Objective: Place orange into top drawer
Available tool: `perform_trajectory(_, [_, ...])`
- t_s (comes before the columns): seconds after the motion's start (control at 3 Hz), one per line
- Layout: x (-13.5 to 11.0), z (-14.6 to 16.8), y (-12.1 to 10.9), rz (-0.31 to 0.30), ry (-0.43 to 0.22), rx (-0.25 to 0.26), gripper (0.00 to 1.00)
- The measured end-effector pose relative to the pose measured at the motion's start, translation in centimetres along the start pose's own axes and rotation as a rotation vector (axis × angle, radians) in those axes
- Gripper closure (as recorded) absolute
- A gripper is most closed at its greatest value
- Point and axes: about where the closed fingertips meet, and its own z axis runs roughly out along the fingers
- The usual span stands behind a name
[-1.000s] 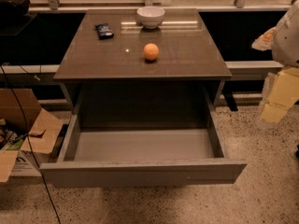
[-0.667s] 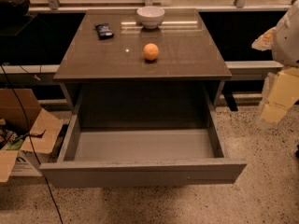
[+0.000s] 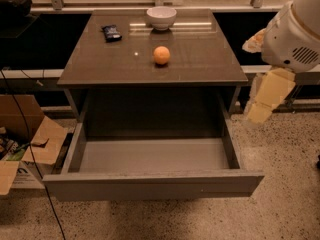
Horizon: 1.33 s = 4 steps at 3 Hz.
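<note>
The orange (image 3: 161,55) sits on the brown top of the cabinet (image 3: 200,59), near its middle. The top drawer (image 3: 150,184) is pulled wide open below it, and its grey floor (image 3: 150,155) holds nothing. My gripper (image 3: 266,98) hangs at the right of the cabinet, beside the drawer's right wall, below the white arm housing (image 3: 295,34). It is well apart from the orange and holds nothing that I can see.
A white bowl (image 3: 161,17) stands at the back of the cabinet top, and a small dark packet (image 3: 111,32) lies at the back left. An open cardboard box (image 3: 25,144) and a black cable (image 3: 35,169) are on the floor at the left. Speckled floor lies in front.
</note>
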Motion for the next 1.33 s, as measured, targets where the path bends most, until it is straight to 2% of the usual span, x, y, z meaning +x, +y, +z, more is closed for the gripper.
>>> perform_trajectory(0.33, [-3.2,2.2,-1.0,-0.025,-0.069,-0.019,0.00])
perform_trajectory(0.67, [-5.3,4.3,-2.5,-0.030,-0.126,-0.036,0.00])
perform_trajectory(1.0, [-7.4,8.8,-7.2,-0.030,-0.192,-0.089,0.00])
perform_trajectory(1.33, [-7.6,9.0,-7.5,-0.031,-0.197,-0.091,0.00])
